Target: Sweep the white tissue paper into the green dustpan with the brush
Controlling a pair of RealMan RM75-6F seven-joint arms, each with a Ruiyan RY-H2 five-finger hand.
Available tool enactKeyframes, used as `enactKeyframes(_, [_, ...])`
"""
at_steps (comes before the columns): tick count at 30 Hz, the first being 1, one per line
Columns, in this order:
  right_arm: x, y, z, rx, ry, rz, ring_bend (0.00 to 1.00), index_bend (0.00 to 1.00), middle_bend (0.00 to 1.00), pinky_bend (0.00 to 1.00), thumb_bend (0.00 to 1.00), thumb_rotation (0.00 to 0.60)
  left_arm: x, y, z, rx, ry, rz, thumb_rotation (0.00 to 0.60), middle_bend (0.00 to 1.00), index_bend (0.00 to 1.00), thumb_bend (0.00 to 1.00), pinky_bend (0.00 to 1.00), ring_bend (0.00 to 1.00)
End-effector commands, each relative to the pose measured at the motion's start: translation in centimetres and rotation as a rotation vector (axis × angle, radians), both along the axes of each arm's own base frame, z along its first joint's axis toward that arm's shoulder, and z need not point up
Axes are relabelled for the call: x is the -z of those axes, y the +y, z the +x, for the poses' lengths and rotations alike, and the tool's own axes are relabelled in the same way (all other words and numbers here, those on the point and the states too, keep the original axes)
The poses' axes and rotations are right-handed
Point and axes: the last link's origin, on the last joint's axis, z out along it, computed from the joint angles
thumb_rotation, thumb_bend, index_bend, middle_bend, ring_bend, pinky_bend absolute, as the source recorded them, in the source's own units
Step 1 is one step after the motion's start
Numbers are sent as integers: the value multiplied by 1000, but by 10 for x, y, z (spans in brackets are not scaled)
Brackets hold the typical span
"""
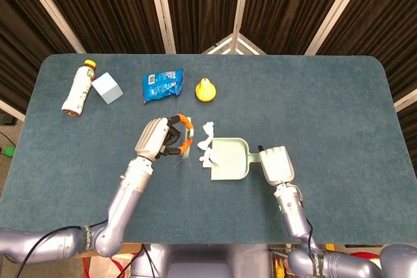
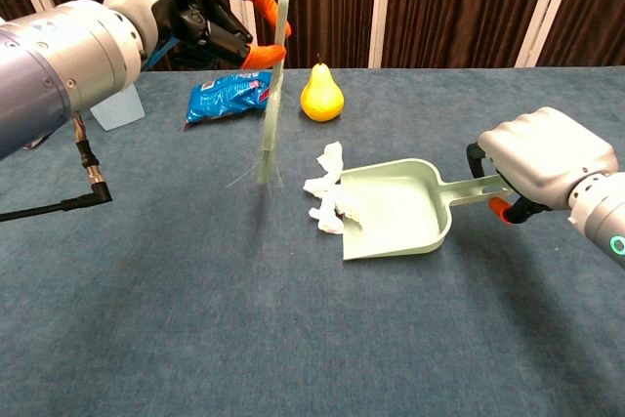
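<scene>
Left hand (image 2: 190, 12): grips the brush (image 2: 270, 95) by its upper end, bristles down, above the table (image 2: 146, 319).
Right hand (image 2: 542, 158): holds the handle of the green dustpan (image 2: 400, 210).
White tissue paper (image 2: 327, 187): crumpled at the dustpan's open mouth, partly over its edge.
Behind: yellow pear (image 2: 320, 95), blue snack packet (image 2: 229, 97).
</scene>
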Motion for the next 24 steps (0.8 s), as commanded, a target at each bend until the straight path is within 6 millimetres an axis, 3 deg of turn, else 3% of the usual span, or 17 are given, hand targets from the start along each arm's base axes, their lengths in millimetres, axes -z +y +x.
enactKeyframes(1, [0, -2, 0, 0, 4, -8, 839, 613, 819, 878, 524, 600, -3, 8, -8, -2, 59, 28, 600, 1000, 790, 646, 1000, 1000])
enactKeyframes(10, [-6, -16, -4, 13, 17, -62, 839, 612, 819, 878, 524, 600, 3, 16, -25, -30, 98, 36, 600, 1000, 790, 646, 1000, 1000])
enactKeyframes(24, [-13, -23, -13, 34, 12, -68, 839, 612, 819, 878, 525, 600, 30, 35, -14, -11, 189, 56, 600, 1000, 790, 646, 1000, 1000])
